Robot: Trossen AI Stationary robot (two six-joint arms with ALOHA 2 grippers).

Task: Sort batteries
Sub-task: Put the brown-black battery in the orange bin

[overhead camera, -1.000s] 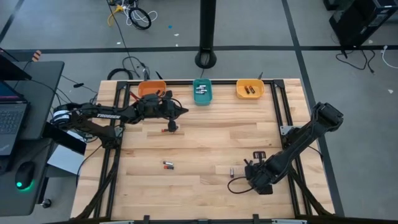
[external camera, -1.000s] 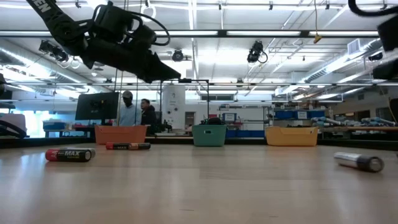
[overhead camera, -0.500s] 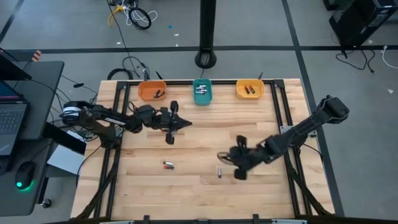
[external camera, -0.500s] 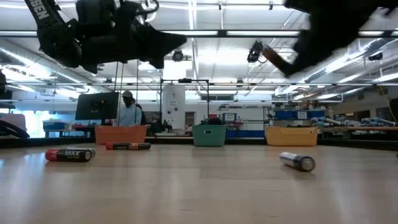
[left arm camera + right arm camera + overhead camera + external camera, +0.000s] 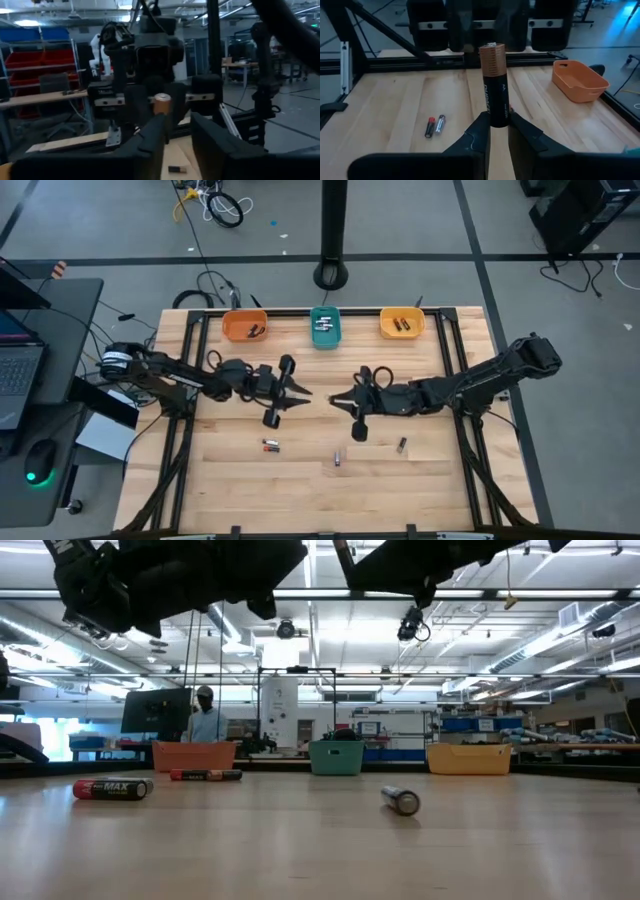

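My right gripper [image 5: 333, 401] hovers over the table's middle, shut on a black-and-copper AA battery [image 5: 492, 85]. My left gripper [image 5: 302, 395] faces it from the table's left, a short way off and open, touching nothing. In the left wrist view the battery's copper end [image 5: 161, 104] shows beyond my left gripper [image 5: 177, 122]. A silver battery [image 5: 338, 459] [image 5: 402, 802] and a dark one [image 5: 402, 445] lie on the near part of the table. A red-black and a silver battery [image 5: 270, 445] [image 5: 435, 125] lie side by side to the left. My right gripper pinches the battery's black lower end [image 5: 496, 117] between its two fingertips [image 5: 479, 127]. The fingers come roughly level from the table's right. The battery stands about upright above them, copper end [image 5: 492, 52] up, lifted clear of the table.
Orange bin [image 5: 245, 326], teal bin [image 5: 325, 327] and yellow bin [image 5: 402, 324] stand in a row along the far edge, each with batteries inside. Another thin battery [image 5: 205, 775] lies far left. A person stands in the room beyond the table [image 5: 207, 720].
My right gripper has swung from the near right part of the table up and over to its middle, turning to face left. My left gripper has moved away from the orange bin toward the near edge and the middle. The silver battery has rolled left along the table.
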